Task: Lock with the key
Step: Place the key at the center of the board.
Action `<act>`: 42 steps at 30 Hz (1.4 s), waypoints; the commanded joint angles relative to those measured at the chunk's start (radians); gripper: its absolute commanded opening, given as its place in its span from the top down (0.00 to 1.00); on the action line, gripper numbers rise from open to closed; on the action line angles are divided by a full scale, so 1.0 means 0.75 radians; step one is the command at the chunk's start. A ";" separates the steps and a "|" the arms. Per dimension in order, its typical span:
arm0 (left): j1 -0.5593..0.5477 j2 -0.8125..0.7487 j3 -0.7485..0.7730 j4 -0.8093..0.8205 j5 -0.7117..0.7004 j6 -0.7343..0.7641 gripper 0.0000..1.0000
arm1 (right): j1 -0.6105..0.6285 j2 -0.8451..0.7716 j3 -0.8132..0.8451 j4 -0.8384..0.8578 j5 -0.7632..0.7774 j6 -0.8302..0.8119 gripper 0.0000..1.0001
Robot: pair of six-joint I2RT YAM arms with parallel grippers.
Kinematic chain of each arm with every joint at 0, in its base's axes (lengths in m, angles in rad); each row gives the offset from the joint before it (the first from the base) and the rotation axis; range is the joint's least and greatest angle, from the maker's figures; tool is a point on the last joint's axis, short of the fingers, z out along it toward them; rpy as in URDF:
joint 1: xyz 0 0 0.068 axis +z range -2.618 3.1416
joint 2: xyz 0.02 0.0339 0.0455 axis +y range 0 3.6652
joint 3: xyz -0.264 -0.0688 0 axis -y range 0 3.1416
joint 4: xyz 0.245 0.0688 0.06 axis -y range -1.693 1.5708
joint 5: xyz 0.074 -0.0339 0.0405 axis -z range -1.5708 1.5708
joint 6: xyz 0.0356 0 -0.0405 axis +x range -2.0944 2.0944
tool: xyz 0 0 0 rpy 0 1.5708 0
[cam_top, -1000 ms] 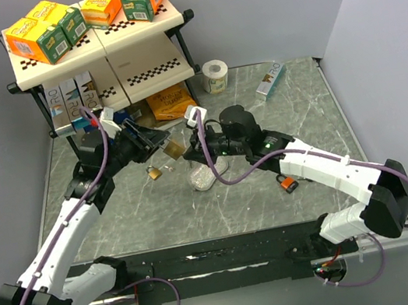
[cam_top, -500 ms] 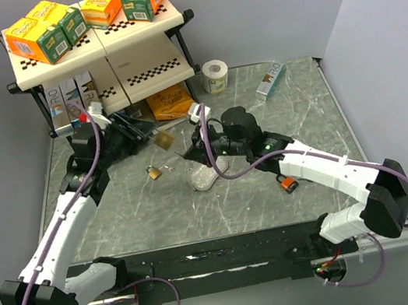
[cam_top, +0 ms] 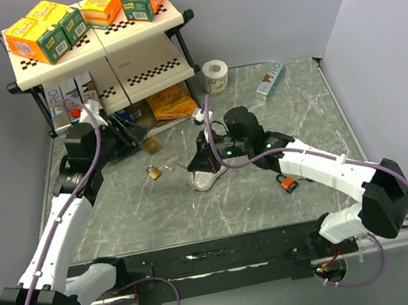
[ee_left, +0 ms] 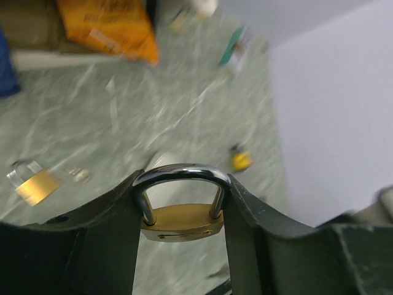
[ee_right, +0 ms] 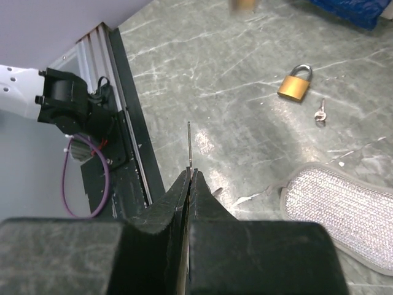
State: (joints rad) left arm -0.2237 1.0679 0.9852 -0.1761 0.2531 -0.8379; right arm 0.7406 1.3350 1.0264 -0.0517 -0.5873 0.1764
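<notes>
While the left hand (ee_left: 182, 187) clamps the padlock (ee_left: 182, 222) by its shackle, the right hand (ee_right: 189, 184) pinches the key (ee_right: 189, 147), blade outward.

Letters "PRO" mark a teal box (cam_top: 271, 79) lying far right on the surface (cam_top: 308, 114); print on upright boxes (cam_top: 68, 97) under the far-left shelf (cam_top: 150, 72) is partly legible.

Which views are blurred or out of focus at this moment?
Left wrist: the table behind is motion-smeared, while the held brass padlock looks fairly sharp. Right wrist: crisp, with only the top edge soft, and the key seen edge-on. Top external: sharp except the motion-blurred left gripper and padlock, evenly lit, soft shadows.
</notes>
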 commanded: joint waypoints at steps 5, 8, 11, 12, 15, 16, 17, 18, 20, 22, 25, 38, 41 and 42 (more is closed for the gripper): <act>-0.002 -0.168 -0.068 -0.411 0.104 0.669 0.99 | 0.004 0.187 0.071 -0.011 -0.160 -0.017 1.00; -0.002 -0.229 -0.109 -0.428 0.092 0.783 0.99 | 0.025 0.281 0.096 0.048 -0.180 0.067 1.00; -0.004 -0.223 -0.129 -0.473 0.072 0.920 0.99 | 0.066 0.396 0.145 0.063 -0.191 0.104 1.00; -0.002 -0.191 -0.131 -0.507 0.049 0.945 0.99 | 0.078 0.427 0.163 0.065 -0.188 0.106 1.00; -0.004 -0.107 -0.129 -0.565 -0.008 1.035 0.99 | 0.090 0.529 0.223 0.059 -0.152 0.141 1.00; -0.004 -0.084 -0.125 -0.607 0.012 1.048 0.99 | 0.090 0.551 0.231 0.063 -0.152 0.178 1.00; -0.002 -0.070 -0.123 -0.604 0.020 1.064 0.99 | 0.090 0.590 0.233 0.095 -0.146 0.192 1.00; -0.002 -0.046 -0.127 -0.590 0.063 1.068 0.99 | 0.090 0.607 0.235 0.108 -0.141 0.204 1.00; -0.004 0.001 -0.125 -0.600 0.080 1.103 0.99 | 0.092 0.658 0.239 0.148 -0.139 0.249 1.00; -0.004 0.104 -0.113 -0.628 0.072 1.160 0.99 | 0.090 0.691 0.251 0.169 -0.113 0.290 1.00; -0.002 0.206 -0.099 -0.645 0.084 1.162 0.99 | 0.090 0.742 0.247 0.214 -0.080 0.349 1.00; -0.015 0.627 0.038 -0.743 0.133 0.919 0.99 | 0.088 0.854 0.239 0.261 0.038 0.466 1.00; -0.021 0.672 0.043 -0.772 0.127 0.845 0.99 | 0.090 0.859 0.235 0.245 0.081 0.479 1.00; -0.025 0.675 0.038 -0.770 0.119 0.833 0.99 | 0.092 0.858 0.235 0.239 0.092 0.479 1.00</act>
State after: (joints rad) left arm -0.2306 1.5673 0.9714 -0.7029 0.3172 -0.1085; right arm 0.8093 1.9644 1.1671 0.1104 -0.5709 0.4992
